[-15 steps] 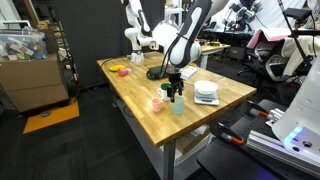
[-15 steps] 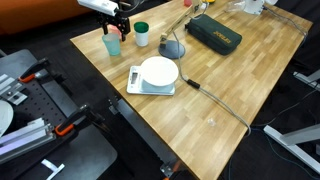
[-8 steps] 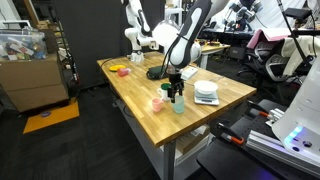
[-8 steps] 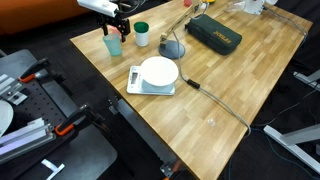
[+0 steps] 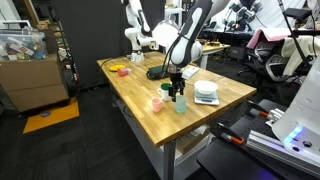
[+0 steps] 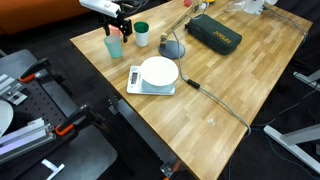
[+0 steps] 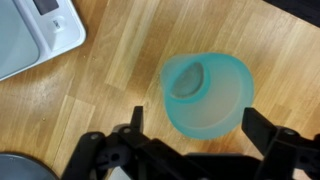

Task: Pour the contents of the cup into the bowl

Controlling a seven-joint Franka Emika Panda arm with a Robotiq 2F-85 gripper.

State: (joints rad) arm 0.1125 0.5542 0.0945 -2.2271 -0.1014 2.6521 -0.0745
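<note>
The cup (image 7: pixel 208 92) is a tall translucent blue-green tumbler standing upright on the wooden table, with something dark and roundish inside. My gripper (image 7: pixel 200 125) hangs just above it, open, with one finger (image 7: pixel 137 118) on each side and apart from its wall. In both exterior views the cup (image 5: pixel 179 104) (image 6: pixel 113 46) stands near the table's edge, directly below the gripper (image 5: pixel 177 90) (image 6: pixel 120 26). The bowl (image 5: pixel 206 89) (image 6: pixel 158 70) is shallow and white and rests on a kitchen scale beside the cup.
The scale (image 6: pixel 148 84) (image 7: pixel 30 35) lies close to the cup. A short pink cup (image 5: pixel 157 104) and a short white cup with a green top (image 6: pixel 142 34) stand nearby. A grey round-based stand (image 6: pixel 173 48) with a cable and a dark case (image 6: pixel 213 33) lie farther along the table.
</note>
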